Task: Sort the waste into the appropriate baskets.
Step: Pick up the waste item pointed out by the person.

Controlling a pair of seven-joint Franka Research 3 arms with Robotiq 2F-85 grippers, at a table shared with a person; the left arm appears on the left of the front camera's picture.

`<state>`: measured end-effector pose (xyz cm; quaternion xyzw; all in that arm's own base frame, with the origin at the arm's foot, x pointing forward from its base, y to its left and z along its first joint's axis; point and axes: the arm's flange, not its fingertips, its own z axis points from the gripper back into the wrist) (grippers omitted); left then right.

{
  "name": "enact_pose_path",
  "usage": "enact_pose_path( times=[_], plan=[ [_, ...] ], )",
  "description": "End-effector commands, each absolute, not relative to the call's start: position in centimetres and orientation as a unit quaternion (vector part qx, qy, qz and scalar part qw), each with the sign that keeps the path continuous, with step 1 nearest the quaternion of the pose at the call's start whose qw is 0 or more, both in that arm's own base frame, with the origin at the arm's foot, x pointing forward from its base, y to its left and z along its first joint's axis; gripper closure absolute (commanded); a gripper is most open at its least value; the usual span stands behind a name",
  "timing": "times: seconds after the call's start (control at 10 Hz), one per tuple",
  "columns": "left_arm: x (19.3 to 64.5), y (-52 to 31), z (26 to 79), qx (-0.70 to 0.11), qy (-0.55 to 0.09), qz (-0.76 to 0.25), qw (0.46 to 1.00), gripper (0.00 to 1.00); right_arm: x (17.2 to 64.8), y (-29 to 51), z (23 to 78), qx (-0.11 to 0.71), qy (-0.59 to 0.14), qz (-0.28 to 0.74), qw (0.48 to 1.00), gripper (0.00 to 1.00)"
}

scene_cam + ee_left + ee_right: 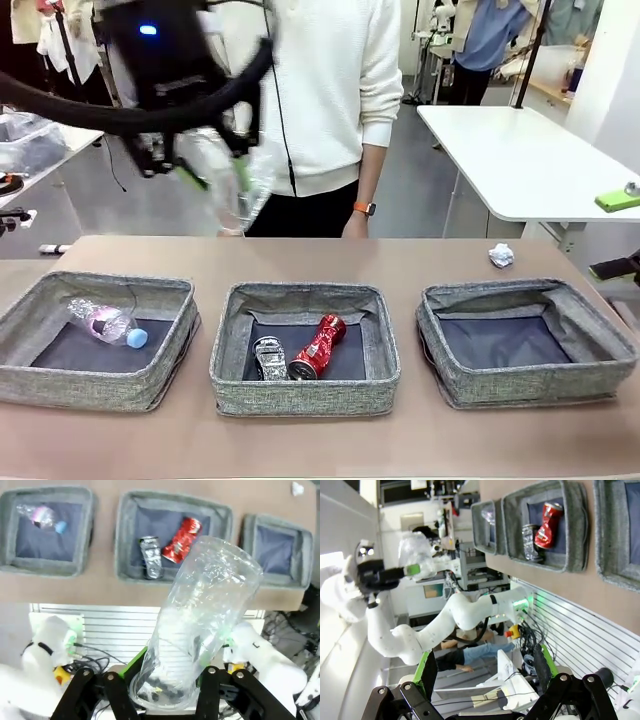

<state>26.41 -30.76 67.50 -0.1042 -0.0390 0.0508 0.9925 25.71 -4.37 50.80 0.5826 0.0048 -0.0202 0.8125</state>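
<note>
Left end effector (180,652) partly closed, grasping clear container (238,188), raised high above bench (300,255). Bottle (105,322) in left basket (30,365). Silver can (268,357) beside red can (318,347) in middle basket (300,395). Paper ball (501,256) on bench behind right basket (530,385). Right end effector (485,672) spread wide, holding nothing.

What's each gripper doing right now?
Left gripper: jaws closed on the clear crumpled plastic container, raised above the baskets.
Right gripper: jaws open, empty.
</note>
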Motion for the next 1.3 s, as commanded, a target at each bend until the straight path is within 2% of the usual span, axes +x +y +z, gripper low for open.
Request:
enact_pose_path(
  times=[0.0, 0.2, 0.8, 1.0, 1.2],
  plan=[
    [28.4, -33.5, 69.7, -0.052, -0.067, 0.061, 0.994, 0.58, 25.8, -4.5, 50.9, 0.589, 0.0, -0.01, 0.808, 0.0],
    [28.5, -36.0, 72.5, -0.042, -0.096, 0.08, 0.991, 0.58, 25.8, -4.5, 50.9, 0.589, 0.0, -0.01, 0.808, 0.0],
    [30.4, -37.9, 77.1, -0.08, -0.085, 0.113, 0.987, 0.58, 25.8, -4.5, 50.9, 0.589, 0.0, -0.01, 0.808, 0.0],
    [31.4, -37.7, 76.7, -0.075, -0.074, 0.115, 0.988, 0.58, 25.8, -4.5, 50.9, 0.589, 0.0, -0.01, 0.808, 0.0],
    [30.5, -37.5, 76.3, -0.086, -0.087, 0.103, 0.987, 0.58, 25.8, -4.5, 50.9, 0.589, 0.0, -0.01, 0.808, 0.0]
  ],
)
